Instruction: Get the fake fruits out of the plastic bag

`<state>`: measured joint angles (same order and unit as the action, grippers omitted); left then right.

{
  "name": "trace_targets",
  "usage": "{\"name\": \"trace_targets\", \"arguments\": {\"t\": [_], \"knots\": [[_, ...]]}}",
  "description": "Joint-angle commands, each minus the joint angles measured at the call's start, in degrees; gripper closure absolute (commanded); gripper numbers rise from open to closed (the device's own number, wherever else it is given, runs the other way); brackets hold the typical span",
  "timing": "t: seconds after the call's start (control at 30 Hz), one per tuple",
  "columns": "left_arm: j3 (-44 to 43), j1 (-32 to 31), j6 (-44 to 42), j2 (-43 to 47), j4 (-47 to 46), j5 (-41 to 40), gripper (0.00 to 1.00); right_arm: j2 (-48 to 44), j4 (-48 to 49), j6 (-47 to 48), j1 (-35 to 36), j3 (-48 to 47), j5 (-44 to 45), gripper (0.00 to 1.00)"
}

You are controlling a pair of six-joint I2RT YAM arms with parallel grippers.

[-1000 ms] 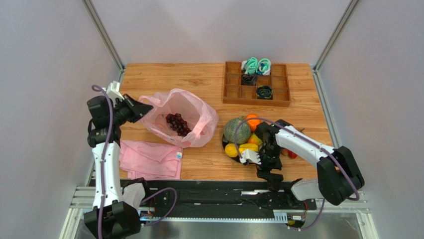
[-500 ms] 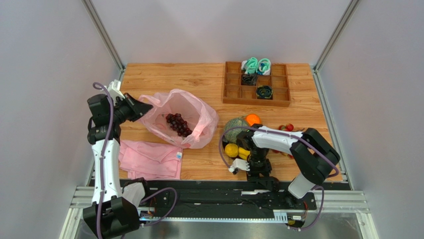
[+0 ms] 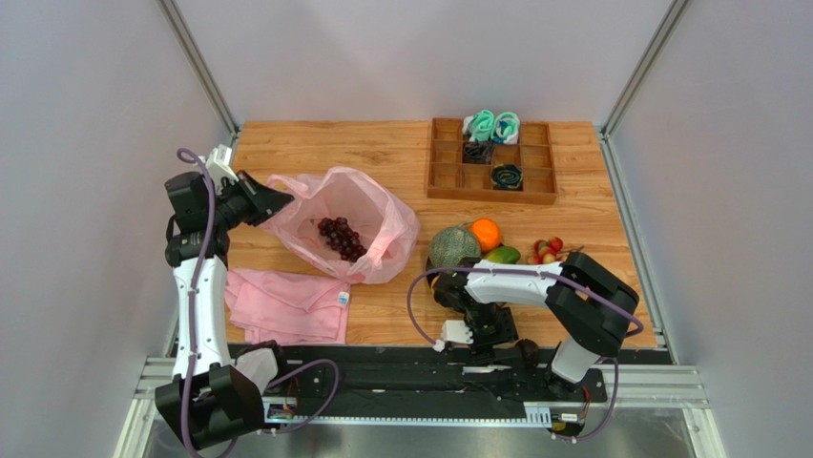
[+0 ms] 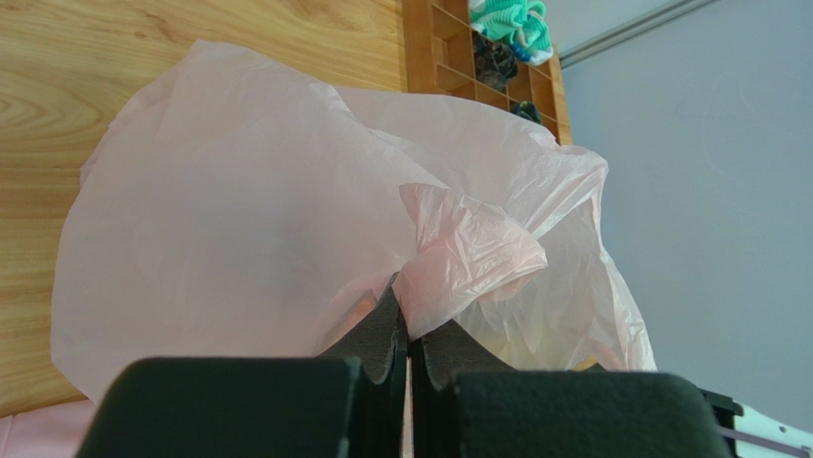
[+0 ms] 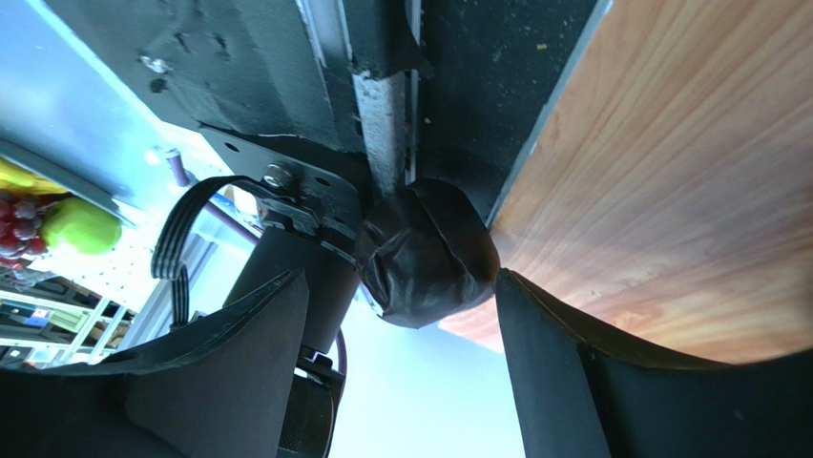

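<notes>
**On the wooden table [image 3: 315, 143]: left gripper [image 3: 264, 202] pinching the plastic bag [image 3: 367, 205], right gripper [image 3: 454, 333] open and empty**

Nearest me, the right gripper is folded back over the black rail [image 3: 382, 367] along the table's front edge. Its wrist camera shows the fingers [image 5: 239, 363] spread wide with nothing between them. Beyond them are the rail and a dark rounded cap I cannot identify. The right arm's white link lies across the front of the fruit pile and hides whatever sits beneath it.

To the left, a folded pink cloth [image 3: 291, 303] lies just in front of the bag. The bag is translucent pink, its mouth open upward, with dark grapes [image 3: 341, 239] visible inside. The left gripper's fingers are closed tight on a fold of the bag's left rim. In its wrist view, crumpled film fills the middle of the frame and hides the contents.

Just right of the bag, out on the table, sit a netted melon [image 3: 453, 246], an orange [image 3: 486, 234] touching it, a greenish-yellow fruit [image 3: 503, 255] and red berries [image 3: 547, 250].

Farthest back, a wooden tray [image 3: 534, 181] holds teal items [image 3: 491, 125] and darker ones too small to make out.
</notes>
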<state>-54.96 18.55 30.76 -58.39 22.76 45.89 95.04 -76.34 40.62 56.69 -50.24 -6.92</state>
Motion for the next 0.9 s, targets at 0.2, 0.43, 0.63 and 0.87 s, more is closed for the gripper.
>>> {"name": "trace_targets", "arguments": {"t": [0.2, 0.43, 0.63, 0.87], "knots": [[-2.43, 0.53, 2.37, 2.67, -3.87, 1.75, 1.00, 5.76, -6.28, -4.93, 0.09, -2.58, 6.83, 0.20], [-4.28, 0.88, 3.60, 2.67, -3.34, 2.19, 1.00, 10.59, -7.51, -4.06, 0.09, -3.55, 6.74, 0.38], [-5.33, 0.97, 3.95, 2.49, -2.55, 2.28, 1.00, 11.31, -7.69, -4.14, -0.61, -3.90, 6.83, 0.64], [-5.51, 1.05, 3.87, 1.44, -2.99, 3.32, 1.00, -1.85, -10.32, -3.18, -1.05, -3.99, 9.11, 0.82]]}}
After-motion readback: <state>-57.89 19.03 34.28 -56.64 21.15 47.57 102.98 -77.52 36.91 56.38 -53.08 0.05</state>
